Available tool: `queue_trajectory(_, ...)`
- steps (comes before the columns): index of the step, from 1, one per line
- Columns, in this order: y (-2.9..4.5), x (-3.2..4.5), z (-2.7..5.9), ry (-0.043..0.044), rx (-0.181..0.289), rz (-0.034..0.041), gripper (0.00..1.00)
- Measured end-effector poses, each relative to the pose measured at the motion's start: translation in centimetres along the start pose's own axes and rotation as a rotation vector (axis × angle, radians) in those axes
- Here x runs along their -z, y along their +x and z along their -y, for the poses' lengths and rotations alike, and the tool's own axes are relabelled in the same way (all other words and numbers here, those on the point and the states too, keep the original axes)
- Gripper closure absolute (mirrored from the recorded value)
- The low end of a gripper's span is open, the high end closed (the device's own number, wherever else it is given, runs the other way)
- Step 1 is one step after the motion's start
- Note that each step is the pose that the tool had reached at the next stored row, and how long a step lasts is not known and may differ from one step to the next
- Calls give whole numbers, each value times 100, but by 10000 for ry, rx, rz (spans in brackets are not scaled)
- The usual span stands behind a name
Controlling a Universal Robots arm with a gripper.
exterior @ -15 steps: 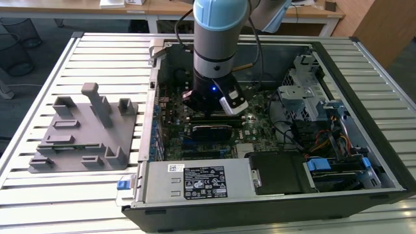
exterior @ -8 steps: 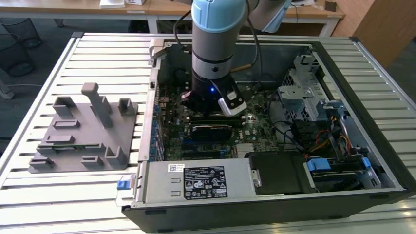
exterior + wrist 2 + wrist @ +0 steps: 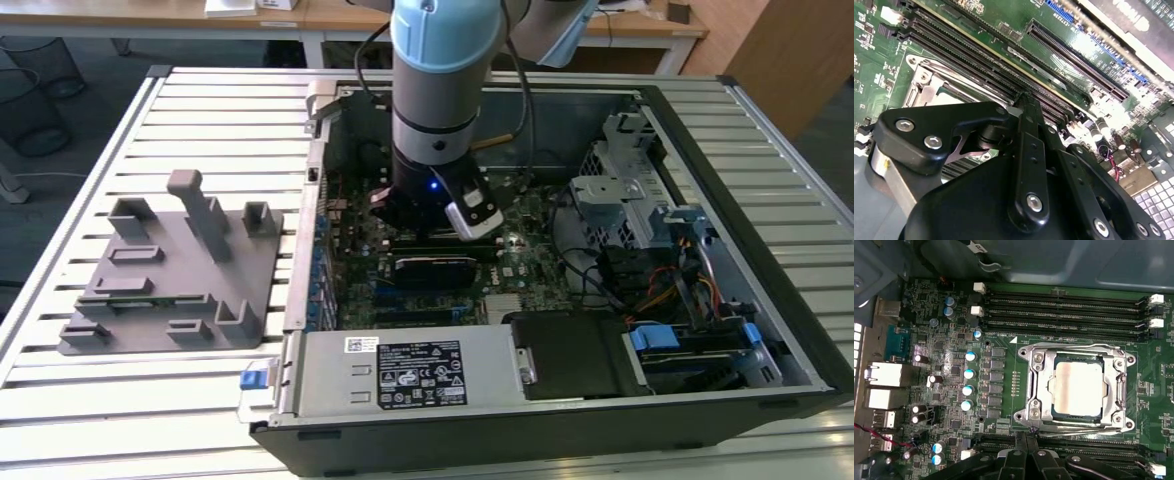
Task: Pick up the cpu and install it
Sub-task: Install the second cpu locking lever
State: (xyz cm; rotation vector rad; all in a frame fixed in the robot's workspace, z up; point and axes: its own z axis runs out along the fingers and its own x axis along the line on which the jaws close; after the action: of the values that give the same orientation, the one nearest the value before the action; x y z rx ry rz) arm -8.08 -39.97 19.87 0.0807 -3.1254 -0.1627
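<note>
Pale silver square cpu [image 3: 1077,389] sits in its metal socket frame [image 3: 1035,385] mid-motherboard, my black gripper [image 3: 1025,440] fingers together, empty, just beside

Exterior view: high and off the arm, looking down at a slant over the slatted table [image 3: 120,400] onto the open computer case [image 3: 534,420], far enough to take in the whole case and the grey tray [image 3: 160,290] at the exterior view's left. First wrist view: close, facing straight down on the motherboard [image 3: 954,355], socket frame [image 3: 1079,385] near centre. Second wrist view: closer, raking low across the gripper [image 3: 1021,107] linkage; both wrist views share the memory slots [image 3: 979,65] and socket frame.
</note>
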Motion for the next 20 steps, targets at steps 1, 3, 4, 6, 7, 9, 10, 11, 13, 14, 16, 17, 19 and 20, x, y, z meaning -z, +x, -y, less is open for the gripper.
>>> queue_trajectory(1, 1, -4, -1, -13, 0, 0, 89)
queue_trajectory(3, 4, -10, -7, -48, 0, 1, 89)
queue_trajectory(4, 5, -14, -10, -68, 0, 2, 89)
queue_trajectory(6, 7, -21, -16, -100, 1, 4, 89)
queue_trajectory(7, 8, -24, -20, -116, 1, 5, 89)
queue_trajectory(9, 13, -28, -25, -150, 2, 6, 89)
queue_trajectory(10, 16, -30, -28, -170, 2, 8, 89)
queue_trajectory(11, 18, -30, -28, -189, 3, 10, 89)
queue_trajectory(13, 23, -28, -29, -205, 3, 11, 89)
queue_trajectory(14, 25, -20, -30, -207, 3, 11, 89)
queue_trajectory(16, 28, 1, -32, -207, 3, 10, 89)
queue_trajectory(17, 28, 9, -33, -207, 4, 10, 89)
queue_trajectory(19, 29, 9, -33, -220, 4, 12, 89)
queue_trajectory(20, 29, 9, -33, -270, 4, 14, 89)
